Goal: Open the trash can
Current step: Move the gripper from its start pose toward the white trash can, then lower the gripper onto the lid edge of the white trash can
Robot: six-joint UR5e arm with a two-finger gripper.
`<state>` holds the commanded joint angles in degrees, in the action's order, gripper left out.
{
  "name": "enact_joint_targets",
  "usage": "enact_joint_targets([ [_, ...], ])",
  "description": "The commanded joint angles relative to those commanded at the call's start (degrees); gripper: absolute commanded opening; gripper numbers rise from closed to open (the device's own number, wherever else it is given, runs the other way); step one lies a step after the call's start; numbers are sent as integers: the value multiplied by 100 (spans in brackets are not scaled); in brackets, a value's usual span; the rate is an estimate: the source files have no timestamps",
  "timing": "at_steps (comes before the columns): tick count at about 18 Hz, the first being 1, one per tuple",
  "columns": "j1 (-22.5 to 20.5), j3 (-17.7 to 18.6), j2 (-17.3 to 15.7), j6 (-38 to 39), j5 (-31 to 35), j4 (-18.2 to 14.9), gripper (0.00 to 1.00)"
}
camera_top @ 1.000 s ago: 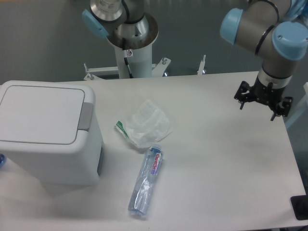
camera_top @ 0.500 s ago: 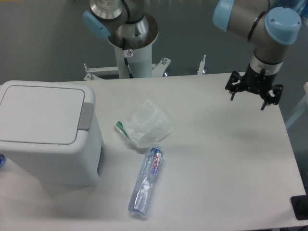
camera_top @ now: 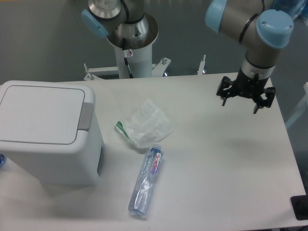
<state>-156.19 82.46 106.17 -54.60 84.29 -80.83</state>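
White table (camera_top: 216, 159) — trash can (camera_top: 48, 132) left, lid down; hand (camera_top: 244, 97) splayed wide, empty, far right.

We have a single fixed view, set high above the near edge of the table (camera_top: 216, 159) and looking steeply down across it to the far edge, where the arm's pedestal (camera_top: 131, 45) stands. Its left and near edges run out of frame.
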Motion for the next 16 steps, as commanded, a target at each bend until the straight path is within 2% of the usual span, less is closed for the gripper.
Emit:
enact_joint_targets([
  [1,158,-298,0,350,-96,-351,100],
  [3,500,-598,-26,774,-167,-722,100],
  [8,941,-732,-210,1215,-798,-1004,100],
  [10,968,-723,-325,1390,-1071,-1092,100],
  [13,1091,-688,-396,1864,-1134,-1119,100],
  [16,1231,-723,-404,2015,-1152,-1127,100],
])
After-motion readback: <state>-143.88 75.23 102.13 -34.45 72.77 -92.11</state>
